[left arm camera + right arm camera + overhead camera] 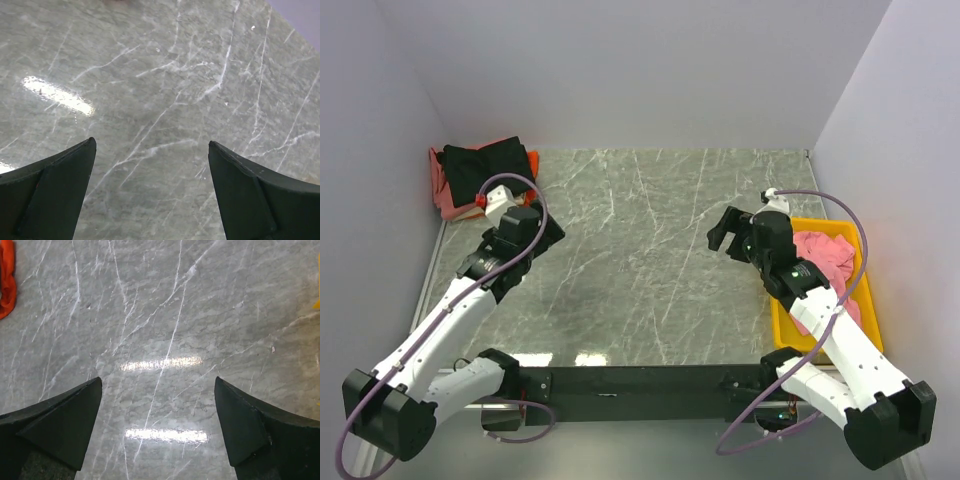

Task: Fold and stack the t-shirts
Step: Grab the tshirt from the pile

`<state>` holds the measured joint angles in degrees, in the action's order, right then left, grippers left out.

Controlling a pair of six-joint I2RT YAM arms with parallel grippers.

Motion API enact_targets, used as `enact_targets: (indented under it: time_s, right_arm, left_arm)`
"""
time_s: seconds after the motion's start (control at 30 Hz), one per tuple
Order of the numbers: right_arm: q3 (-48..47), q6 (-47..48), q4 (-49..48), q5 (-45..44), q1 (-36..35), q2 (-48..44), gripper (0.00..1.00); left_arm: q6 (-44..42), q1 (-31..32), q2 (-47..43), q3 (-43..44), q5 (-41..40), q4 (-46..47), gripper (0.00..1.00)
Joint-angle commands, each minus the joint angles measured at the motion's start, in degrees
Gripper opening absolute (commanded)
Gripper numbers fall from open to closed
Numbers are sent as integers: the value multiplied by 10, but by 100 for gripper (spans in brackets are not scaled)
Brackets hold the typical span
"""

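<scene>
The left arm (450,320) reaches from the near left corner over the marble table (650,260). In the left wrist view the left jaws stand wide apart, and between the two dark fingers (55,190) there is only bare marble. The right arm (840,340) reaches from the near right corner. The right jaws are also apart and hold nothing, and they hang over bare table too.

Just to the right of the right jaws stands a yellow plastic bin (820,340). A salmon-pink t-shirt (825,255) lies crumpled in it. The right arm passes over the bin, and the jaws are beside the bin, not above this shirt.

In the far left corner lies a stack of t-shirts, a little beyond the left jaws. A black t-shirt (485,165) is on top, an orange-red t-shirt (531,160) shows at its right edge, and a pink t-shirt (440,190) shows under it on the left. The right wrist view catches orange-red cloth at its upper left edge, well apart from the right jaws.
</scene>
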<state>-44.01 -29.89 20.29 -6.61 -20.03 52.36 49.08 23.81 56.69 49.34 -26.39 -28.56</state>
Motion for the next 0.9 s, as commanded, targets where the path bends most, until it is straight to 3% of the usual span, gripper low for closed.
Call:
enact_targets:
  time_s: [0.0, 0.13, 0.3, 0.63, 0.87]
  right_arm:
    - [-29, -12, -3, -16, 4, 5, 100]
    - [-47, -31, 11, -45, 3, 31, 100]
    - [-122, -68, 93, -172, 23, 114, 100]
    - [-178, -84, 167, -114, 286, 224, 100]
    - [-121, -83, 96, -71, 428, 286, 98]
  left_arm:
    - [16, 1, -19, -5, -39, 10, 99]
    - [15, 1, -36, -20, -42, 24, 99]
    - [34, 1, -53, -32, -56, 24, 99]
    - [32, 1, -47, -36, -60, 18, 99]
    - [21, 1, -30, -36, -48, 28, 99]
